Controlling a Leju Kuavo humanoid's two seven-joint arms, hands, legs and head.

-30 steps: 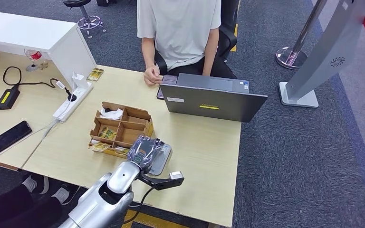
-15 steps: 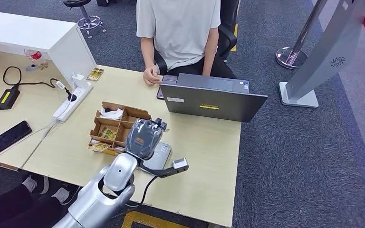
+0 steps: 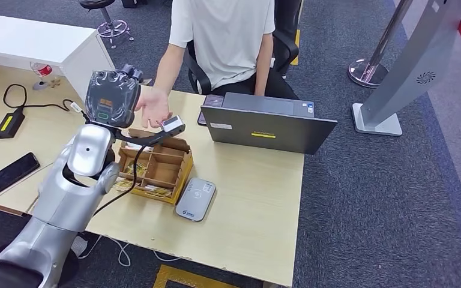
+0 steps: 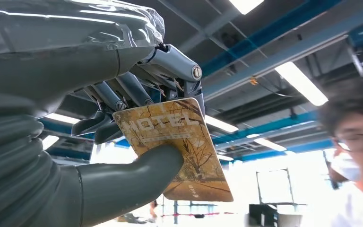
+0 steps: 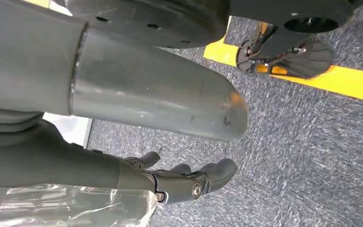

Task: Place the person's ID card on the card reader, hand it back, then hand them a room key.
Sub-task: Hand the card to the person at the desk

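Key card point(image 4: 177, 144) pinched between thumb and fingers of left hand point(image 3: 113, 99), raised above bench point(image 3: 258, 198) near person's open palm point(image 3: 154, 109); long axis pointing away from wrist. Right hand point(image 5: 179, 182) empty, fingers loosely apart. Reader point(image 3: 195, 199) on bench.

The right hand point(image 5: 170, 156) hung empty, fingers apart, over grey carpet point(image 5: 302, 156); a yellow floor stripe point(image 5: 354, 84) at two o'clock
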